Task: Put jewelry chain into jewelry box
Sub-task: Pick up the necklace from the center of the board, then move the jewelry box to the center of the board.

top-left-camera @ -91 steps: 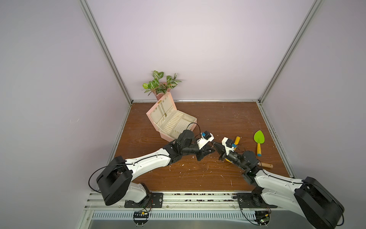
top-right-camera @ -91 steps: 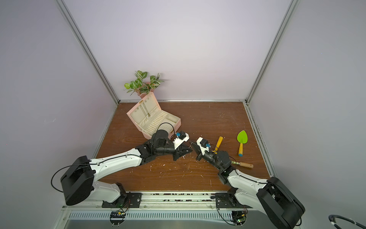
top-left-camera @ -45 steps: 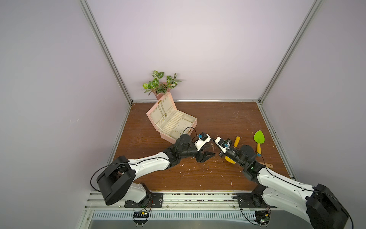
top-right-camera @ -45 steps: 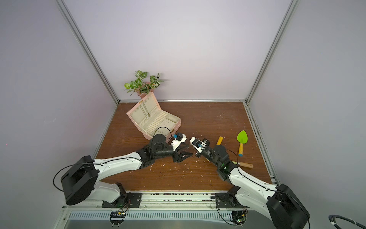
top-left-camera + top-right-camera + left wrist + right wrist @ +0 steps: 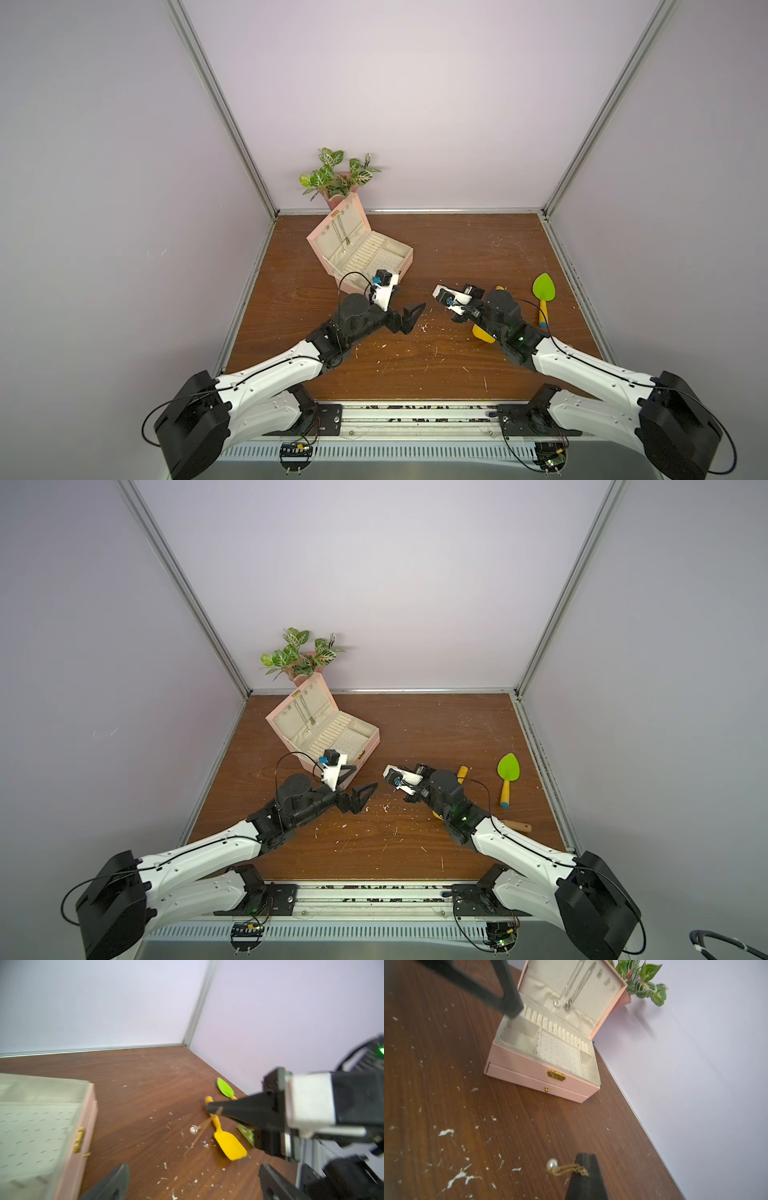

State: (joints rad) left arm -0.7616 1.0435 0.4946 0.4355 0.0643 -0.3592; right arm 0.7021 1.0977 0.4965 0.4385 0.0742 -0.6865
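Inside jewelry box [image 5: 529, 1064], two hanging chains [image 5: 574, 985]

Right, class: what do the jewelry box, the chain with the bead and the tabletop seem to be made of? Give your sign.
The jewelry box: smooth matte pink skin, probably faux leather over board; cream lining looks velvety; shiny gold clasp, metal.
The jewelry chain: fine glinting gold links, likely metal; glossy pale bead, pearl or imitation.
The tabletop: brown grain pattern, wood or wood-look laminate.
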